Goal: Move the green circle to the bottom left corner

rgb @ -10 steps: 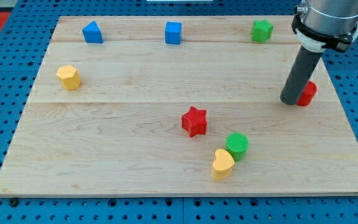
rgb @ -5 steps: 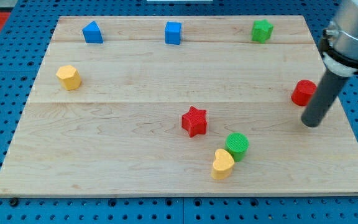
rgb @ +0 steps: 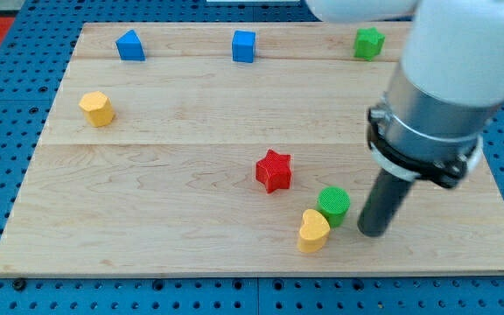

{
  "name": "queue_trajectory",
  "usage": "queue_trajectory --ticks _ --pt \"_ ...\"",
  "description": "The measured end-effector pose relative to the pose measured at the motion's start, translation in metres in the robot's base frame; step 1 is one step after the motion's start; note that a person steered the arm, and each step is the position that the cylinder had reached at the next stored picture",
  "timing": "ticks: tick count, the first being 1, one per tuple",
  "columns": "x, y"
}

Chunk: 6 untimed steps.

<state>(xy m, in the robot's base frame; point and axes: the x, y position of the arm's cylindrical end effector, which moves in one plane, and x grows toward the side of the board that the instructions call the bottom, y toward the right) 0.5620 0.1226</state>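
The green circle (rgb: 333, 204) lies on the wooden board (rgb: 164, 184), low and right of centre, touching a yellow heart (rgb: 313, 230) at its lower left. My tip (rgb: 371, 233) rests on the board just to the right of the green circle, a small gap apart. The arm's grey body hides the board's right part, including the red block seen earlier.
A red star (rgb: 274, 170) sits up-left of the green circle. A yellow block (rgb: 97, 108) is at the left. A blue triangle-like block (rgb: 129, 45), a blue cube (rgb: 244, 45) and a green star (rgb: 368, 42) line the top edge.
My tip has moved from beside the red block at the right edge down and to the left, to just right of the green circle. No block has moved.
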Motion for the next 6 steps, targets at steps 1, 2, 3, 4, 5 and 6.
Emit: queue_trajectory --ticks 1,2,3,4,5,6 --pt "-0.025 -0.009" --pt "-0.03 -0.112" --pt "-0.022 -0.22" --pt "-0.022 -0.29" --pt "-0.023 -0.286" --pt "-0.023 -0.287"
